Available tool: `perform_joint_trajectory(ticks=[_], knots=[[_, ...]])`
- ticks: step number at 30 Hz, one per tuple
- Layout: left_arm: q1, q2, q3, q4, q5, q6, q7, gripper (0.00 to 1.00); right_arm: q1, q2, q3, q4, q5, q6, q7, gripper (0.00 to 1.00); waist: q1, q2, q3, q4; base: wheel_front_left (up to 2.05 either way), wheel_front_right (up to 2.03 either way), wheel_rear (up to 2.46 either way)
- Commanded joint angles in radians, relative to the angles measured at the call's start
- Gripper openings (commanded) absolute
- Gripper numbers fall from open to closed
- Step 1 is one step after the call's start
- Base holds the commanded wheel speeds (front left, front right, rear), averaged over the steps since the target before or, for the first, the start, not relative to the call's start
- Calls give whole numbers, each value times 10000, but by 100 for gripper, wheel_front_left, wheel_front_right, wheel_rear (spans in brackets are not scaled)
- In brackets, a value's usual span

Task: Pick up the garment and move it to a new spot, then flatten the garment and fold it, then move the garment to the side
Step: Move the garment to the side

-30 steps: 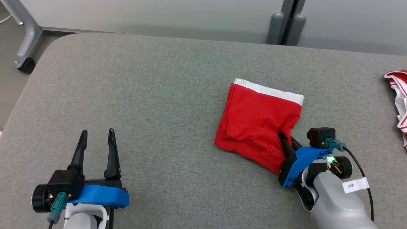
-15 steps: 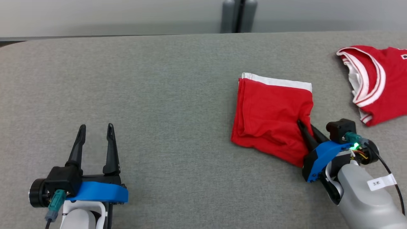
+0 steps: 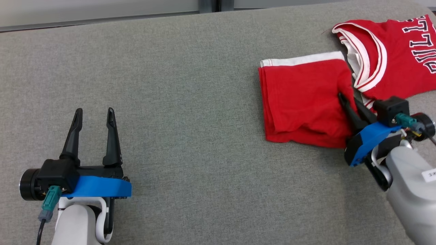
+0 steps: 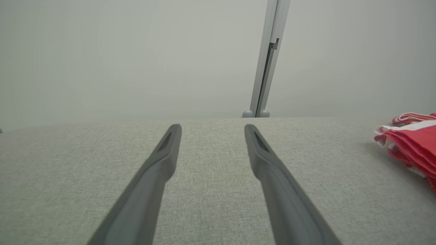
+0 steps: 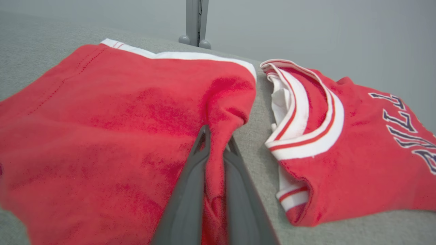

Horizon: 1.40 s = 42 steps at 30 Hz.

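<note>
The garment [image 3: 303,102] is a folded red cloth with a white band along its far edge, lying at the right of the grey surface; it shows large in the right wrist view [image 5: 112,136] and at the right edge of the left wrist view [image 4: 414,143]. My right gripper [image 3: 348,102] is shut on the garment's right edge, a red fold pinched between its fingers [image 5: 218,143]. My left gripper [image 3: 93,114] rests open at the lower left, far from the cloth, with nothing between its fingers [image 4: 213,129].
A red jersey [image 3: 388,58] with white trim and dark lettering lies at the far right, its collar [image 5: 303,112] just beside the garment's right edge. The grey padded surface [image 3: 187,102] spreads wide between the two arms. A pale wall and post [image 4: 267,58] stand behind.
The head camera has swung right, bringing the red jersey into view. The right gripper has dragged the garment rightward until it lies next to the jersey. The left gripper stays open.
</note>
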Motion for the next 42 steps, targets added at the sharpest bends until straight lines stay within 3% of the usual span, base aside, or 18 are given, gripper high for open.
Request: perform_joint_trajectory(ticks=[1, 12, 21, 31, 42], knots=[[-151, 41, 17, -60, 56, -45, -47, 100, -361, -284, 5, -117, -142, -2, 112, 0, 0, -1, 86, 40, 0, 0, 0], [-280, 95, 160, -362, 103, -26, -47, 100, -1742, -2433, -91, -1175, -86, -2, 1376, 0, 0, -1, 878, -29, 0, 0, 0], [-694, 277, -115, -441, 129, -80, -47, 100, -2534, -4185, -231, -947, 21, -2, 2471, 0, 0, -1, 1373, 117, 0, 0, 0], [-842, 273, -175, -414, 69, -95, -47, 100, -3339, -4769, -392, -426, -147, -2, 2979, 0, 0, -1, 1638, 356, 0, 0, 0], [-868, 224, -64, -485, 44, -44, -47, 100, -3746, -4670, -759, 38, -385, -2, 3150, 0, 0, -1, 1794, 435, 0, 0, 0]])
